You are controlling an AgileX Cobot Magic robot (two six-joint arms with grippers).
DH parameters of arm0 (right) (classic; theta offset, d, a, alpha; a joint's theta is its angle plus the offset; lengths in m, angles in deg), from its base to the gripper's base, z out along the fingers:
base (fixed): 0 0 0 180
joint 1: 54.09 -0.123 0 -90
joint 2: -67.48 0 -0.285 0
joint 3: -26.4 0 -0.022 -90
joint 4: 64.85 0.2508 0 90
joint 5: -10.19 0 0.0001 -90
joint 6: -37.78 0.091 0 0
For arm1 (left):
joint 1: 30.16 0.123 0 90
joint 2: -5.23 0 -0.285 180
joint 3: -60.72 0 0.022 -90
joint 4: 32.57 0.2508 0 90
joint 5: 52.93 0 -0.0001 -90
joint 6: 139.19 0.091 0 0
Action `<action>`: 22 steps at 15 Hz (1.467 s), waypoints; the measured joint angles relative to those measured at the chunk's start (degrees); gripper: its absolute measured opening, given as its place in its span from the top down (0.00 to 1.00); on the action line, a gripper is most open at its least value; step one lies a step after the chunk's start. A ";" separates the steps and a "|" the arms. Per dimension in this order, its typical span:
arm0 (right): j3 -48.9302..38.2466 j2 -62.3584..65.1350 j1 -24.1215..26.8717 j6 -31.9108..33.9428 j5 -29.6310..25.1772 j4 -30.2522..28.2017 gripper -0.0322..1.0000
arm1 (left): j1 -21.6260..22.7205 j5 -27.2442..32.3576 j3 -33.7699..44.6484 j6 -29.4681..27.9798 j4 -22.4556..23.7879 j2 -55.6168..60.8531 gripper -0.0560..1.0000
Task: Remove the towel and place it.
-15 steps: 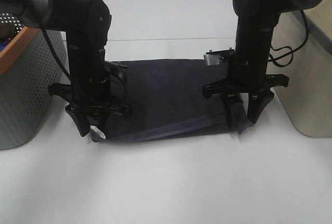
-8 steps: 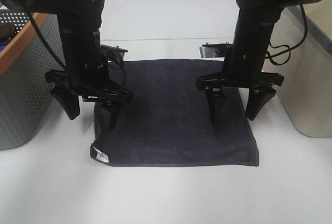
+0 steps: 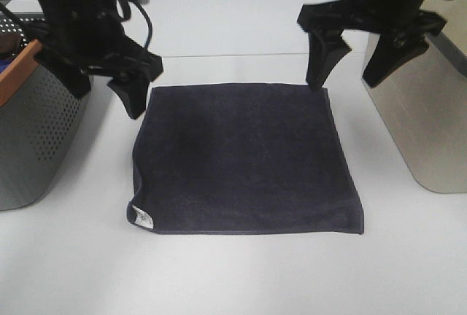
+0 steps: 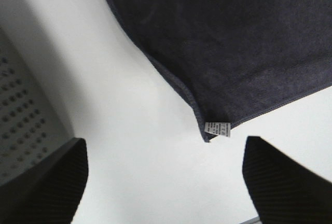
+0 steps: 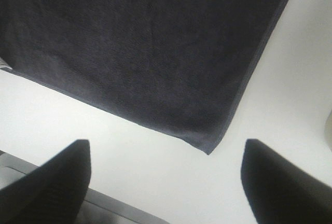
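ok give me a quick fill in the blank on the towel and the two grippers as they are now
1. The dark towel lies ____ on the white table.
2. Both the left gripper and the right gripper have their jaws ____.
3. The towel's white label sits at the corner nearest the ____ gripper.
4. A perforated grey basket stands beside the ____ arm.

Missing words: flat; open; left; left

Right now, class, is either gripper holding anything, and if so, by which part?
Nothing is held. The left gripper and right gripper are both open, raised above the towel, which lies flat on the table.
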 joint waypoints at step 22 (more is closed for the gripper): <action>-54.95 70.02 0.00 3.84 1.72 -10.49 0.24 | 0.00 -7.45 57.24 3.84 -3.84 64.17 0.21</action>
